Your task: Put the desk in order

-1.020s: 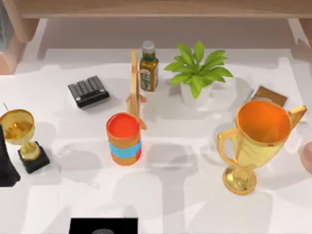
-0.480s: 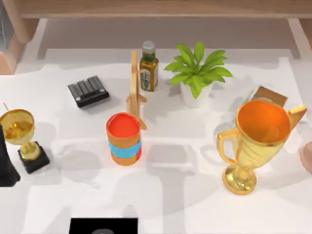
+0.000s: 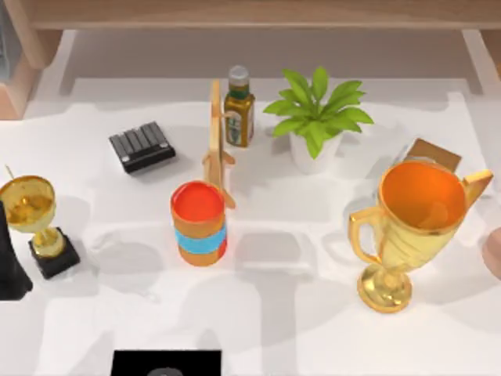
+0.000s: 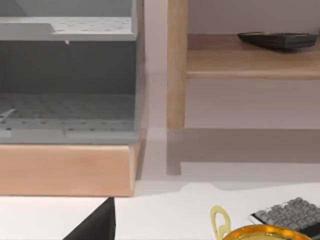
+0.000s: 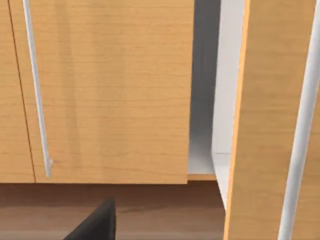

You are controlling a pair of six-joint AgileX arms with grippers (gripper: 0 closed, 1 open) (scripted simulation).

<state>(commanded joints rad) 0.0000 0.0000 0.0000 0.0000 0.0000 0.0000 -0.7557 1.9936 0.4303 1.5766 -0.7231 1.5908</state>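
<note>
The desk (image 3: pixel 313 313) is a broad white tabletop with light wooden trim at the back. On it stand a small gold trophy (image 3: pixel 35 219) on a black base at the left, a red can with a blue band (image 3: pixel 200 223) in the middle, and a large gold trophy (image 3: pixel 407 227) with an orange inside at the right. A dark part of my left arm (image 3: pixel 8 266) rises at the left edge beside the small trophy. A dark tip of my left gripper (image 4: pixel 95 227) shows in the left wrist view. My right gripper (image 5: pixel 95 225) faces wooden cabinet doors, away from the desk.
Along the back are a black keypad (image 3: pixel 142 146), an upright wooden stand (image 3: pixel 216 141), a grey-capped bottle (image 3: pixel 239 108), a potted plant (image 3: pixel 317 117) and a brown card (image 3: pixel 432 153). A black rectangle (image 3: pixel 166 362) lies at the front edge. A grey perforated tray (image 4: pixel 65 80) stands off the left back corner.
</note>
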